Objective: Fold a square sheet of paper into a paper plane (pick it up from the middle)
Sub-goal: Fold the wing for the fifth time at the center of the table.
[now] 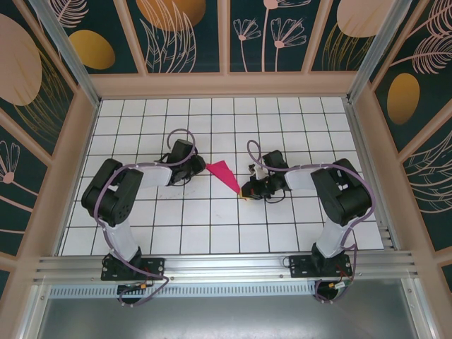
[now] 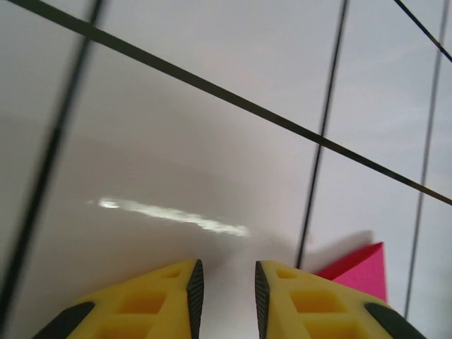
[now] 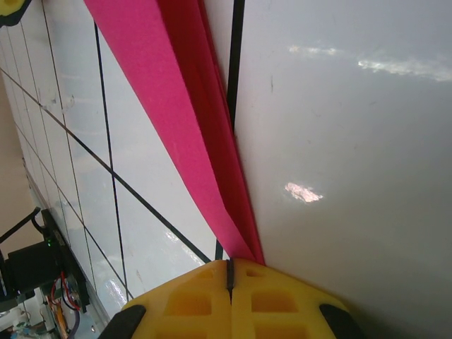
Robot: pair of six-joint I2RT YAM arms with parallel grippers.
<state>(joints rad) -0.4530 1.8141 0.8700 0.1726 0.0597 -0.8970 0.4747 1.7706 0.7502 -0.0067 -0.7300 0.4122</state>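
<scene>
One magenta paper plane (image 1: pixel 223 173), one gridded table (image 1: pixel 176 226).

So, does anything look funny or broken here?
Nothing stands out. The plane is folded to a point, its tip pinched in the right gripper; the left gripper sits open by its wide end.

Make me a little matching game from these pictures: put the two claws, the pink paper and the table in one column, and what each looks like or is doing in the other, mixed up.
Column one:
1. left gripper
2. right gripper
3. paper plane
4. table

Column two:
A. white, with black grid lines
B. jaws apart, nothing between them
C. magenta-pink, narrow and pointed
D. jaws shut on a pink tip

Pairs: 1-B, 2-D, 3-C, 4-A.
</scene>
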